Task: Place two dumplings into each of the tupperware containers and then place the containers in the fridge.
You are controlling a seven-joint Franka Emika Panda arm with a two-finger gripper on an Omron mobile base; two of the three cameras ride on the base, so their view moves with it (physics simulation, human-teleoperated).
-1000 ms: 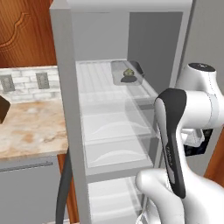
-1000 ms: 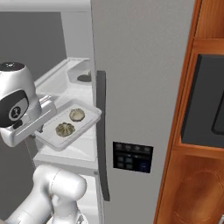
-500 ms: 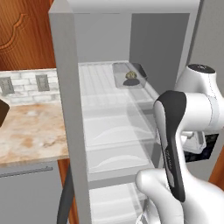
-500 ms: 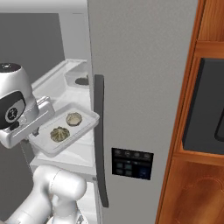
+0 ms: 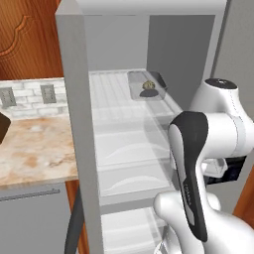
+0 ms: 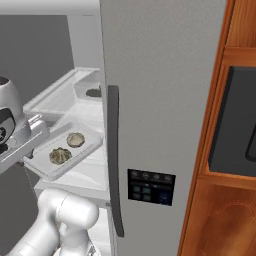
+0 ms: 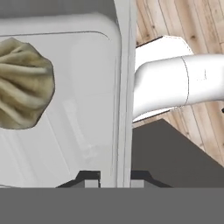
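The light grey tupperware container (image 6: 85, 147) hangs level in front of the open fridge (image 6: 165, 75), with two dumplings (image 6: 76, 139) (image 6: 60, 155) in it. My gripper (image 6: 34, 145) is shut on its left rim. In the hand view the raised rim of that container (image 7: 124, 109) runs between the two fingertips (image 7: 89, 177), the gripper (image 7: 114, 178) is clamped on it, and one dumpling (image 7: 24, 83) lies just inside. The dark grey container (image 5: 158, 79) sits at the back right of the upper fridge shelf (image 5: 119, 106) with a dumpling (image 5: 148, 87) showing in it.
The fridge door (image 6: 160, 100), with a dark handle (image 6: 114, 160) and a black dispenser panel (image 6: 150, 186), stands right of the held container. Wooden cabinets (image 6: 225, 200) are further right. A marble counter (image 5: 34, 149) lies left of the fridge. My arm (image 5: 193, 163) covers only the right edge of the lower shelves.
The held container with its two dumplings has drifted slightly left and lower in the right base view. The dark container on the shelf has stayed put.
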